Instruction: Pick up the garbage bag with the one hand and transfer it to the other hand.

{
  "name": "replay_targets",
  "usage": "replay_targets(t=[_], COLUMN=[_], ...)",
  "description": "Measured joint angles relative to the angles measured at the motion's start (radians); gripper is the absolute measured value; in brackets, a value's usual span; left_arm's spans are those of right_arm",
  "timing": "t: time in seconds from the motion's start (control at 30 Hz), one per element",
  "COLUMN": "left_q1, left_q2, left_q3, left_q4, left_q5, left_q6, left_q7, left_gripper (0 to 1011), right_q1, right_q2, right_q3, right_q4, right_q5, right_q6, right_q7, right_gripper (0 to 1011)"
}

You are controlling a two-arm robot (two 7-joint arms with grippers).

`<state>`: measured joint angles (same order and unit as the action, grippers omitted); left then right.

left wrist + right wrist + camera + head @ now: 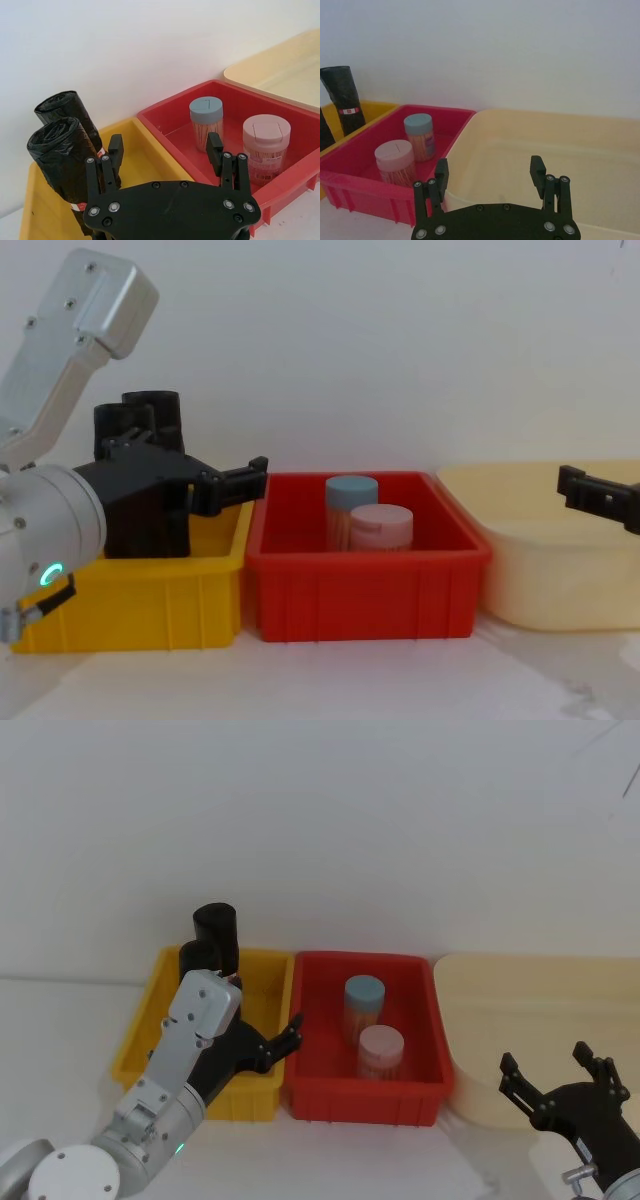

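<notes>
Right wrist view — red-banded garbage bag [342,95]

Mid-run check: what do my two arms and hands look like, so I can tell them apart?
The left hand and right hand are both black: two jointed fingers on a flat plate studded with silver screws. The left arm is silver-grey, with boxy and round segments; a green light glows on its round joint.

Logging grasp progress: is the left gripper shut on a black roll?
No: the left gripper has its fingers spread open, and the nearer black roll stands outside the gap between them.
</notes>
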<state>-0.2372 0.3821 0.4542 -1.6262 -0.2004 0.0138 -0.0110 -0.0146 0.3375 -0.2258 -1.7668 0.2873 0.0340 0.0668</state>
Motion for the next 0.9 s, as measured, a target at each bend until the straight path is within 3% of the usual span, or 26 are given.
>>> replay_targets(t=[0.9], left_q1=[0.0], left_q2=[0.0], left_q3=[0.0], left_q4=[0.0], left_q5=[0.0], left_q6=[0.0], left_q7=[0.0], left_gripper=[1001], right_q1=[0.0], right_q2=[0.0], right_q3=[0.0], right_q4=[0.0], right_q5=[0.0], right_q6=[0.0], right_q7=[0.0], right_gripper=[1005])
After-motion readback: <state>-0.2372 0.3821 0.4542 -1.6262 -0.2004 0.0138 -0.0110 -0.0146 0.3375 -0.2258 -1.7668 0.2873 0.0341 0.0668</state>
